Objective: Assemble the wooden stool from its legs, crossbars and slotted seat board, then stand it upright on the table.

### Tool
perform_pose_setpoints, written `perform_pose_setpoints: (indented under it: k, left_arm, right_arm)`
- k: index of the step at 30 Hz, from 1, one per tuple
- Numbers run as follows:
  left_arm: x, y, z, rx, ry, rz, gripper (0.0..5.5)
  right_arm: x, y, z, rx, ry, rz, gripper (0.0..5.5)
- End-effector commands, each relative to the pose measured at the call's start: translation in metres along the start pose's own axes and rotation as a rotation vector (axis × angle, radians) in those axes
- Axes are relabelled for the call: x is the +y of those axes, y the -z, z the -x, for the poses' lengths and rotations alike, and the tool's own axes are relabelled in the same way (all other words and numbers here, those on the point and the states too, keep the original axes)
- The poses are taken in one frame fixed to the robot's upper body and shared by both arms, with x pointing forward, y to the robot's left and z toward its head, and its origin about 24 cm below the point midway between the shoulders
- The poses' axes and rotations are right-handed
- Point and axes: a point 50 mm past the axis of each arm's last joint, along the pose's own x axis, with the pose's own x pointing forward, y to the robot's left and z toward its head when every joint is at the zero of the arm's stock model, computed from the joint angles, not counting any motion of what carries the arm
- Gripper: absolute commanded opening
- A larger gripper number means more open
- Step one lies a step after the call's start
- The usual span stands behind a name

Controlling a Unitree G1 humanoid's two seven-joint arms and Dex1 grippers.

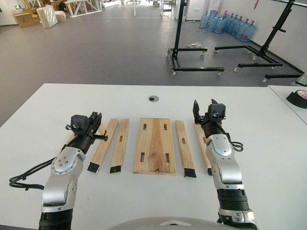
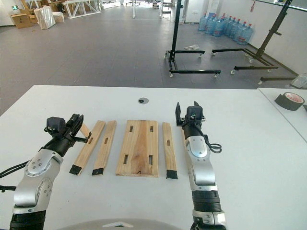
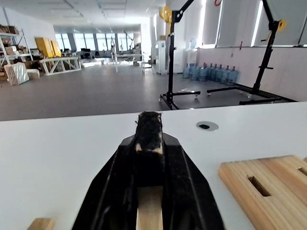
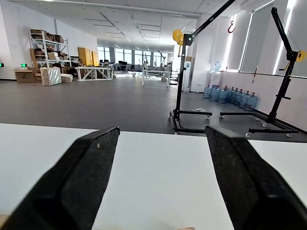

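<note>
The slotted seat board (image 1: 154, 145) lies flat at the table's middle. Two legs (image 1: 104, 143) (image 1: 120, 144) with black ends lie to its left. To its right lies another leg (image 1: 184, 154), and a fourth (image 1: 203, 143) is partly under my right arm. My left gripper (image 1: 95, 125) is shut, hovering over a short crossbar (image 2: 85, 130) beside the leftmost leg. A wooden strip (image 3: 148, 213) shows below its fingers. My right gripper (image 1: 204, 109) stands open just beyond the far end of the rightmost leg, with nothing between its fingers (image 4: 81, 177).
A small round hole (image 1: 153, 98) sits in the table behind the board. A tape roll (image 2: 289, 99) lies on the neighbouring table at the right. Black wheeled frames (image 1: 196, 67) and water bottles (image 1: 230, 24) stand on the floor beyond.
</note>
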Motion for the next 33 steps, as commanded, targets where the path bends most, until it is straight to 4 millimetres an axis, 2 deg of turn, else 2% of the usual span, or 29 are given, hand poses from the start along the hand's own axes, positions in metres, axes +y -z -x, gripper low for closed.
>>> perform_pose_setpoints:
  k: [1, 10, 18, 24, 33]
  left_arm:
    - [-0.003, 0.001, 0.000, 0.009, 0.001, 0.009, 0.39]
    - [-0.003, 0.004, 0.007, 0.058, -0.019, -0.004, 0.39]
    - [-0.006, 0.020, 0.012, 0.134, -0.039, 0.031, 0.39]
    - [-0.005, 0.036, 0.009, 0.265, -0.022, 0.053, 0.39]
    - [-0.011, 0.056, 0.019, 0.378, -0.002, 0.043, 0.39]
  right_arm:
    - [0.001, 0.002, 0.002, 0.020, -0.008, 0.011, 3.29]
    - [0.001, 0.001, 0.006, 0.032, -0.018, 0.013, 3.29]
    - [0.000, -0.001, 0.006, 0.035, -0.034, 0.029, 3.29]
    - [0.002, -0.001, 0.007, 0.036, -0.046, 0.043, 3.29]
    - [0.001, -0.003, 0.005, 0.026, -0.057, 0.061, 3.29]
